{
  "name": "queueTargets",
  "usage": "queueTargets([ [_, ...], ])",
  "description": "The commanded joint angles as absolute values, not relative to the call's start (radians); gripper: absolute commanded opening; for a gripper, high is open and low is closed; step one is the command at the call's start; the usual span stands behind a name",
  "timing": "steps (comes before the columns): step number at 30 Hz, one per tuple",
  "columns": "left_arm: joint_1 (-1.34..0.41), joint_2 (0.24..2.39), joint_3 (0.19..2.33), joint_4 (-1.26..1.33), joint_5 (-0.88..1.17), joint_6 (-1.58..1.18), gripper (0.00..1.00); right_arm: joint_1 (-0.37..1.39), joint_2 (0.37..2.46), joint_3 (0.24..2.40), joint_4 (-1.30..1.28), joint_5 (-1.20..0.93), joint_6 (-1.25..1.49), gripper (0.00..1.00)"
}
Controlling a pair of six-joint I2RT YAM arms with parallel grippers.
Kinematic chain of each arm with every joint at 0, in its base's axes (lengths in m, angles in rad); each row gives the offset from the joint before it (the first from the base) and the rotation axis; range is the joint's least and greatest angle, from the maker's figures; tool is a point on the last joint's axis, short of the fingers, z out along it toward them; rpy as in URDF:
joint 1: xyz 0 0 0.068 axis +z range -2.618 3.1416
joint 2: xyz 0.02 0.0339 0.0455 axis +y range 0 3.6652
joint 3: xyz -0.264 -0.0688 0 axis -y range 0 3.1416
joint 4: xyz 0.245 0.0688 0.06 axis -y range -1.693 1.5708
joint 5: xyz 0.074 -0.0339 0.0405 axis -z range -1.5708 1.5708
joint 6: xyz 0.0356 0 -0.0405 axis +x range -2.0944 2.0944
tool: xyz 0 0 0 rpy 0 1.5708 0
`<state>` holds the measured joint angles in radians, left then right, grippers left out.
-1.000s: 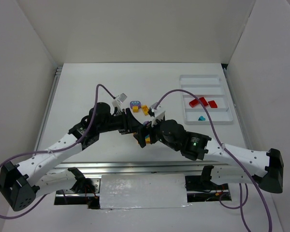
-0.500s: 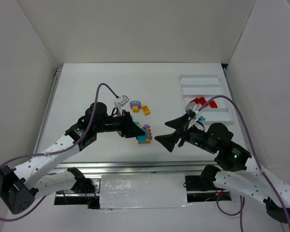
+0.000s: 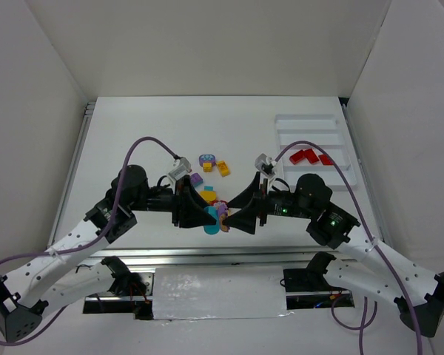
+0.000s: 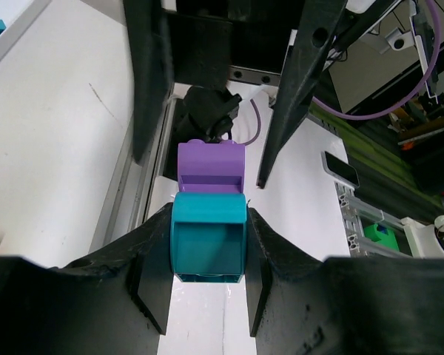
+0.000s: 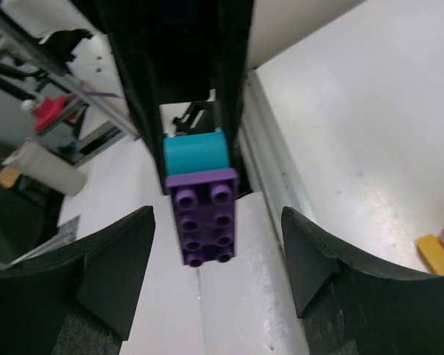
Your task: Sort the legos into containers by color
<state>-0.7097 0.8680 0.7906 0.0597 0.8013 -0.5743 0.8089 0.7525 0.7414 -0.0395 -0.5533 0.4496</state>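
Note:
My left gripper (image 3: 209, 217) is shut on a teal brick (image 4: 207, 238) with a purple brick (image 4: 211, 167) stuck to its far end. It holds the pair above the table's near middle. My right gripper (image 3: 234, 217) is open and faces it. In the right wrist view the purple brick (image 5: 205, 217) and the teal brick (image 5: 194, 151) sit between my wide-open right fingers (image 5: 118, 259) without touching them. The white tray (image 3: 281, 122) at the back right holds red bricks (image 3: 303, 155). Loose yellow and purple bricks (image 3: 207, 160) lie mid-table.
More loose bricks lie behind the grippers: a yellow one (image 3: 223, 168), a purple one (image 3: 196, 179) and an orange one (image 3: 209, 195). White walls close in the table on three sides. My right arm covers the tray's near compartment.
My right arm rose a little and still faces the left gripper, jaws open around the purple brick. My left gripper drew back slightly toward the near edge, still holding the pair.

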Motion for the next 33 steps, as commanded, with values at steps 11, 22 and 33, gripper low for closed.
queueTargets([
  [11,-0.713,0.865,0.792,0.172,0.845,-0.572,0.0,0.807,0.784,0.657,0.261,-0.798,0.545,0.56],
  [22,-0.713,0.83,0.847,0.009,0.714,-0.528,0.0,0.734,0.73,0.66,0.163,-0.652,0.468,0.0],
  [33,-0.706,0.733,0.943,-0.225,0.391,-0.469,0.0,0.425,0.793,0.724,-0.069,-0.435,0.454,0.0],
])
